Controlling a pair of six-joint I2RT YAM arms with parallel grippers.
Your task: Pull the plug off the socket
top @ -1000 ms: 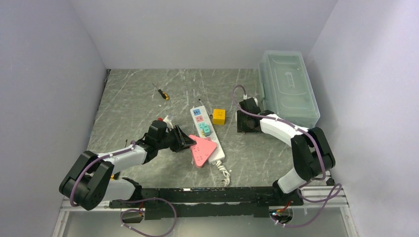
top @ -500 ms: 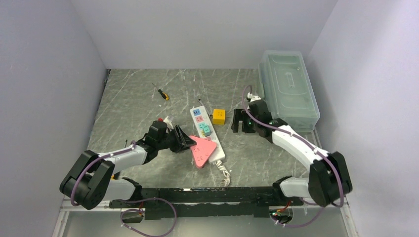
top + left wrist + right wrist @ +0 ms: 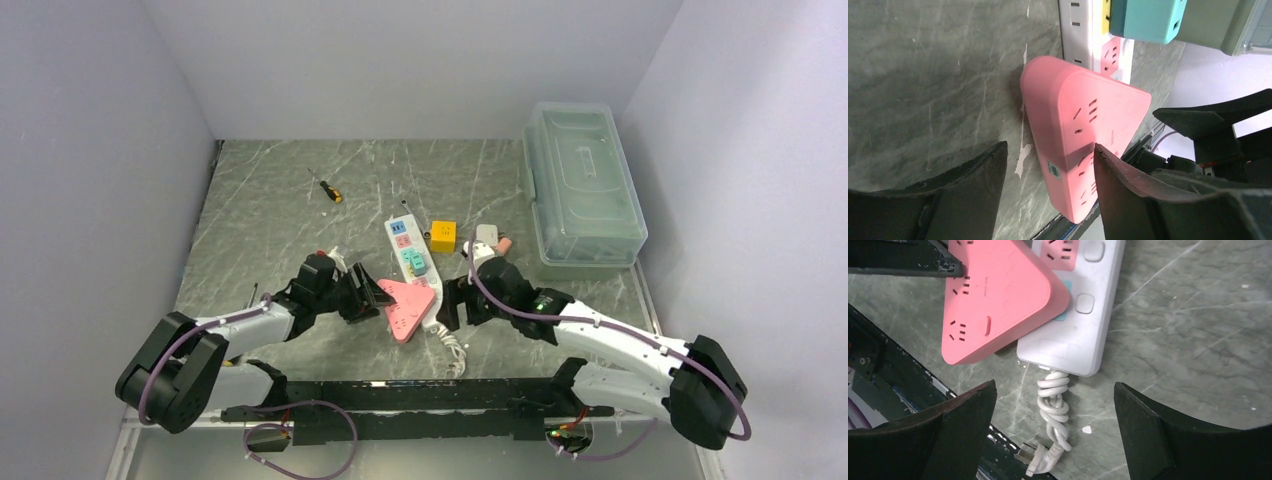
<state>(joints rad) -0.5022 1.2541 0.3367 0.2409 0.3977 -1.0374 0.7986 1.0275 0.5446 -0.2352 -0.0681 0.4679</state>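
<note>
1. On a grey marbled tabletop enclosed by plain white walls, a long white power strip with coloured outlet faces lies mid-table.
2. Its long axis runs far to near, with the near end angled slightly right. Its coiled white cord leaves that end, toward the arm bases.
3. A pink triangular plug sits on the strip's near end.
4. The left gripper has its fingers parted either side of the plug's corner, with a gap showing at one finger; it has no grip.
5. The right gripper is spread wide over the cord end and holds nothing.
</note>
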